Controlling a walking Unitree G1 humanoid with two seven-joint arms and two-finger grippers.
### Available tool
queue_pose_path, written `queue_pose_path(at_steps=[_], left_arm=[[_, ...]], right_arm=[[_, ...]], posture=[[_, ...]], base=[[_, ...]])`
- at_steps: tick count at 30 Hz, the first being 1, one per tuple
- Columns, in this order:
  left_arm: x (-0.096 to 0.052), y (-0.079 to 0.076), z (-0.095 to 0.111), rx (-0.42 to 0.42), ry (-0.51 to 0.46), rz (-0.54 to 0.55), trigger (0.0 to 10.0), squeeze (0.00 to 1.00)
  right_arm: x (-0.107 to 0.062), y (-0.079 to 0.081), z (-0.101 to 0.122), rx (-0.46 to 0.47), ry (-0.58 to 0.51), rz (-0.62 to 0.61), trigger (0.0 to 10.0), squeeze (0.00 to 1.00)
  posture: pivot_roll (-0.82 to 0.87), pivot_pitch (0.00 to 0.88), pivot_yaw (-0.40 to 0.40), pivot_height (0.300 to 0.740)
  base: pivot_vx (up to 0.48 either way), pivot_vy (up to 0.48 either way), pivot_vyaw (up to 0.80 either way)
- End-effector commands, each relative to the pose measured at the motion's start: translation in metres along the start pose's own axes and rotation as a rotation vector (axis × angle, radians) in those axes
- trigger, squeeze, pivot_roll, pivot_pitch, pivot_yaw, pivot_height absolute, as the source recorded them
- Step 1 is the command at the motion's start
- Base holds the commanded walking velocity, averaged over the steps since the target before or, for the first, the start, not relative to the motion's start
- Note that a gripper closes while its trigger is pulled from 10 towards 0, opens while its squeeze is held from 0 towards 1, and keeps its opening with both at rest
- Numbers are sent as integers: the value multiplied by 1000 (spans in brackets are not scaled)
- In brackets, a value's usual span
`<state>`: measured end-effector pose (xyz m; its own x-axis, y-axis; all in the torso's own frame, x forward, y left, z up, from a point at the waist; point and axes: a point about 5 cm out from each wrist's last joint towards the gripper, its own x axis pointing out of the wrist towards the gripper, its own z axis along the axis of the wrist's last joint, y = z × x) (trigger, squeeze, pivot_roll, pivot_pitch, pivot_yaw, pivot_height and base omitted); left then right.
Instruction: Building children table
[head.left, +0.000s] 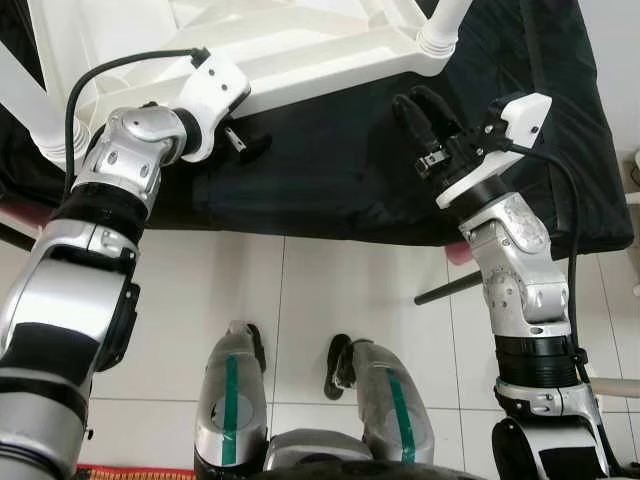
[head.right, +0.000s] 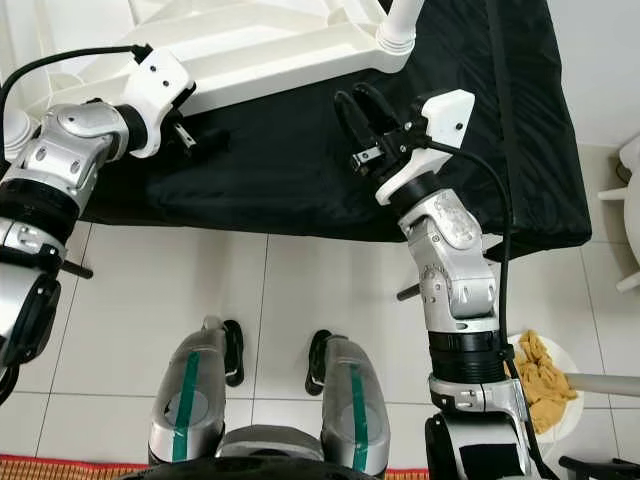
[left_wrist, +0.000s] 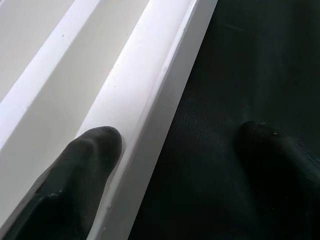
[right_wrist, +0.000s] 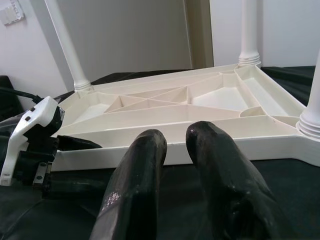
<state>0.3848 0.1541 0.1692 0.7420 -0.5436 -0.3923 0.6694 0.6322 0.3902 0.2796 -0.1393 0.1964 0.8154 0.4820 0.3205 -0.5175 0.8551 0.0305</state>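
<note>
A white plastic children's table (head.left: 300, 75) lies upside down on a black cloth (head.left: 340, 170), with its round legs (right_wrist: 65, 45) pointing up. My left gripper (head.left: 245, 125) is open astride the table's near rim (left_wrist: 150, 125). One finger (left_wrist: 90, 160) rests on the white inner side and the other finger (left_wrist: 270, 150) is over the cloth. My right gripper (head.left: 413, 100) hovers above the cloth near a corner leg (head.left: 440, 25). It is partly open with nothing between its fingers (right_wrist: 145, 165) and points at the rim.
The cloth-covered surface ends at a front edge just ahead of my legs (head.left: 235, 400). White floor tiles lie below. A dark leg of the stand under the cloth slants down to the floor by my right arm. A white dish with a yellow rag (head.right: 542, 378) sits at the lower right.
</note>
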Motion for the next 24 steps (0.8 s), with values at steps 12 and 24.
queue_pose_path(at_steps=[12, 24], left_arm=[[7, -9, -7, -41, 20, -96, 0, 0], [10, -13, -3, -79, -10, -78, 10000, 0]], right_arm=[[-5, 1, 1, -7, 16, -9, 10000, 0], [-3, -2, 3, -17, 16, -14, 10000, 0]], posture=[[2, 100, -1, 740], [7, 108, 1, 740]], base=[[0, 0, 0], [0, 0, 0]])
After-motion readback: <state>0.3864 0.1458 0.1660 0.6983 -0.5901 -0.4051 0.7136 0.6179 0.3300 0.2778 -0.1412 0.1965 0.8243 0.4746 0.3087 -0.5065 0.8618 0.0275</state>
